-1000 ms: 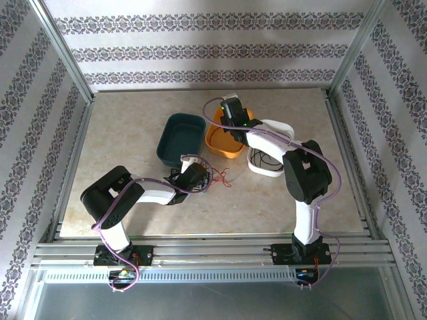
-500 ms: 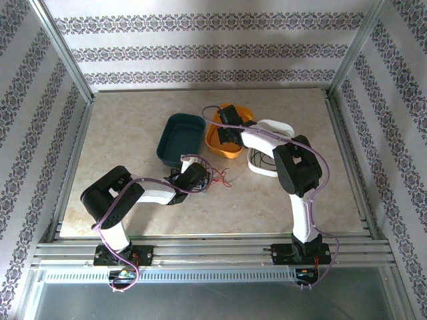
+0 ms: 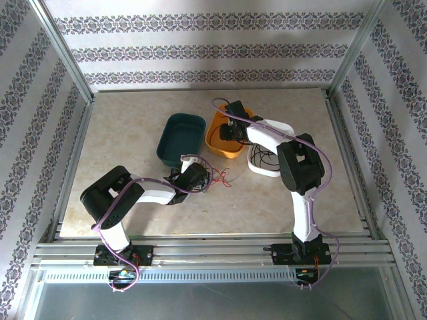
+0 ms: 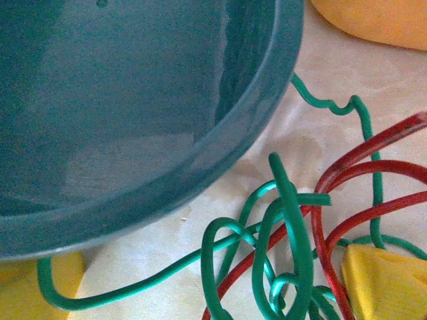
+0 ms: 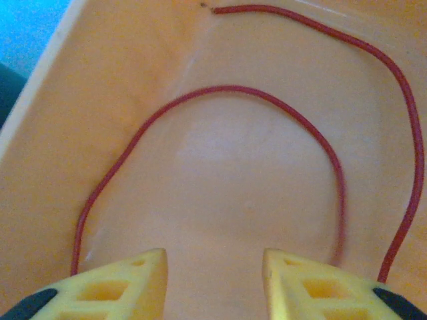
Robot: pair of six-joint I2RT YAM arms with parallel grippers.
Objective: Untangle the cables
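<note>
As red cable (image 5: 227, 87) lies in orange tray (image 5: 233, 173), right end effector (image 5: 213, 263) seemingly parted.

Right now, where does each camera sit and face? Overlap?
Top external: above, behind the left arm and right arm, looking down on the table; both show.
Left wrist: faces the teal plastic tub, tangled green and red wires; yellow fingers at bottom corners.
Right wrist: looks into the orange plastic tray at a thin red wire; right end effector open.
Shared: top, left wrist show the tub.
</note>
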